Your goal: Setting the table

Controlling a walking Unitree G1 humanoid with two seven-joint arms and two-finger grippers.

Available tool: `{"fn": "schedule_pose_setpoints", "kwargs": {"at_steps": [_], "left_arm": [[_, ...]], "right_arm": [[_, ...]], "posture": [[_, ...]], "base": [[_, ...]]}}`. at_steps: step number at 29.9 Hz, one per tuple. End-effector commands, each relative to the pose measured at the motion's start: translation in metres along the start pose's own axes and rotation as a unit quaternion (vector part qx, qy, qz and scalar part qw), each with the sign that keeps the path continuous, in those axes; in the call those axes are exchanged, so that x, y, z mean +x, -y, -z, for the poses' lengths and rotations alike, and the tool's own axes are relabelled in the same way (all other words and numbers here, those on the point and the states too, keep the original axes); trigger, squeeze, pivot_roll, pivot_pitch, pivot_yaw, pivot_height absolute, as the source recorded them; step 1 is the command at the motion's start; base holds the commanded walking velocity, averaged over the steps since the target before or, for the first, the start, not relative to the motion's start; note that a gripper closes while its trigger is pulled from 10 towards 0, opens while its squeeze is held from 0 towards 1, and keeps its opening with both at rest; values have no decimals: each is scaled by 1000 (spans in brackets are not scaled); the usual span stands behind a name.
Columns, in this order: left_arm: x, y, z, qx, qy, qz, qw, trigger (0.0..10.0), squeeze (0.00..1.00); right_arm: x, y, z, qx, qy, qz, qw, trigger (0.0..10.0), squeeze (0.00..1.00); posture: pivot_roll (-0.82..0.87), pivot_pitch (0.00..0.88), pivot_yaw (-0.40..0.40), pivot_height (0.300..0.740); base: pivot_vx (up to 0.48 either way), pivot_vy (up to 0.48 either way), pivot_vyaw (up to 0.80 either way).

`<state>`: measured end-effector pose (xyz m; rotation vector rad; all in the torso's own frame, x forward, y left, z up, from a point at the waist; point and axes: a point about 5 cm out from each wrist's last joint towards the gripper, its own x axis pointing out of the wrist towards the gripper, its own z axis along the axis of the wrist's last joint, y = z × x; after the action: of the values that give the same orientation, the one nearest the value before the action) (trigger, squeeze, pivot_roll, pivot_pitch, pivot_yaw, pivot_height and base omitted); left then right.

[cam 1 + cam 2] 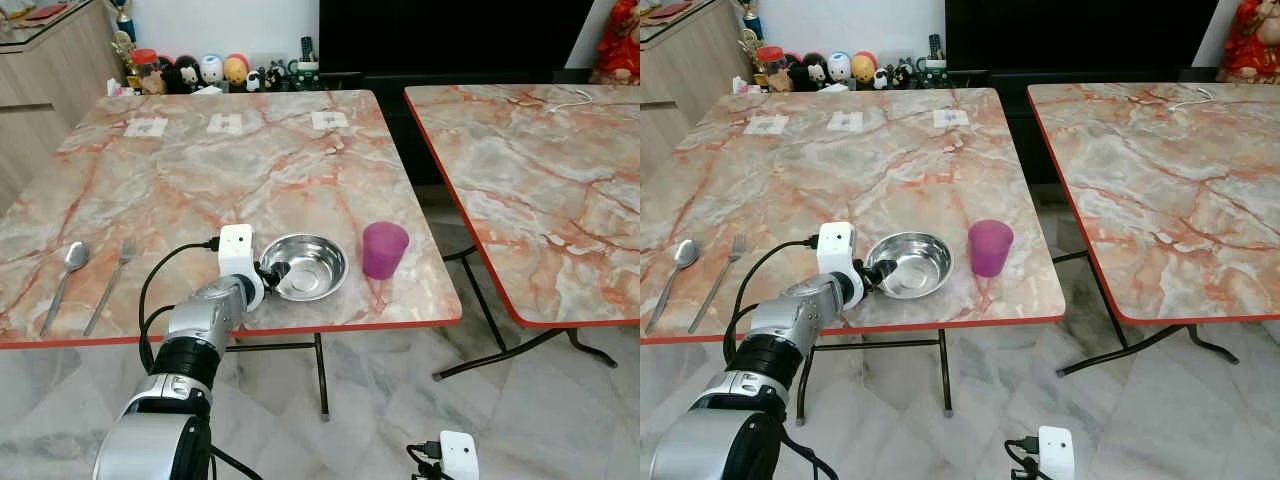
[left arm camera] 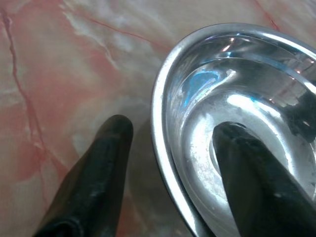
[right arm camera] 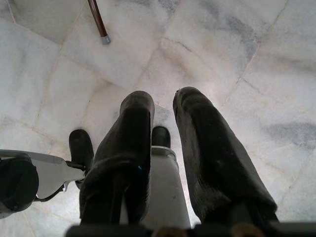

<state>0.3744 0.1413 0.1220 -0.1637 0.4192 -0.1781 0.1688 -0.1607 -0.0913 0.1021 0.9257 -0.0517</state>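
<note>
At the near edge of the tabletop (image 1: 200, 170), the left hand (image 1: 267, 276) straddles the rim of the bowl (image 1: 310, 266): one finger (image 2: 256, 177) sits inside the steel basin, the other finger (image 2: 98, 173) rests outside on the marble. The fingers are spread about the rim, with a gap on the outer side, so the grip is not yet closed. The bowl lies on its base just ahead of the wrist, near the front edge. Just beside it on the right stands a purple cup (image 1: 384, 248), upright and apart from the bowl. Well to the left lie a fork (image 1: 110, 284) and a spoon (image 1: 66, 276), side by side. The right hand (image 3: 163, 123) hangs low over the floor (image 3: 247, 59), its fingers slightly parted and holding nothing. A second tabletop (image 1: 540, 170) stands to the right.
</note>
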Motion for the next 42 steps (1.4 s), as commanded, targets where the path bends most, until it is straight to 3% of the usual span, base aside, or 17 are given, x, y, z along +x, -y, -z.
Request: {"fn": "schedule_pose_setpoints", "kwargs": {"at_steps": [1, 24, 34, 36, 38, 39, 41, 42], "left_arm": [[1, 0, -2, -3, -8, 2, 1000, 0, 0], [-5, -17, 1, -2, -6, -29, 1000, 0, 0], [-8, -19, -3, -15, 25, -20, 999, 0, 0], [-9, -18, -2, -24, 40, -10, 999, 0, 0], [-19, -19, 4, -81, 103, 15, 991, 0, 0], [-19, -19, 4, -81, 103, 15, 991, 0, 0], [-29, -23, 5, -134, 155, 24, 978, 0, 0], [-29, -23, 5, -134, 155, 24, 978, 0, 0]], "right_arm": [[-1, 1, 5, 1, -8, 1, 1000, 10000, 0], [-1, 2, 4, -6, -10, -1, 1000, 10000, 0], [-1, 2, 4, -7, -10, -2, 1000, 10000, 0], [-1, 2, 4, -8, -10, -2, 1000, 10000, 0], [-1, 3, 4, -10, -11, -2, 1000, 10000, 0], [-1, 3, 4, -10, -11, -2, 1000, 10000, 0], [-1, 4, 4, -12, -11, -2, 1000, 10000, 0], [-1, 4, 4, -12, -11, -2, 1000, 10000, 0]], "posture": [[99, 0, -3, 740], [108, 0, -18, 740], [109, 0, -22, 740], [109, 0, -22, 740], [107, 0, -31, 740], [107, 0, -31, 740], [110, 0, -41, 740], [110, 0, -41, 740]], "base": [[0, 0, 0], [0, 0, 0], [0, 0, 0], [0, 0, 0], [0, 0, 0], [0, 0, 0], [0, 0, 0], [0, 0, 0]]}}
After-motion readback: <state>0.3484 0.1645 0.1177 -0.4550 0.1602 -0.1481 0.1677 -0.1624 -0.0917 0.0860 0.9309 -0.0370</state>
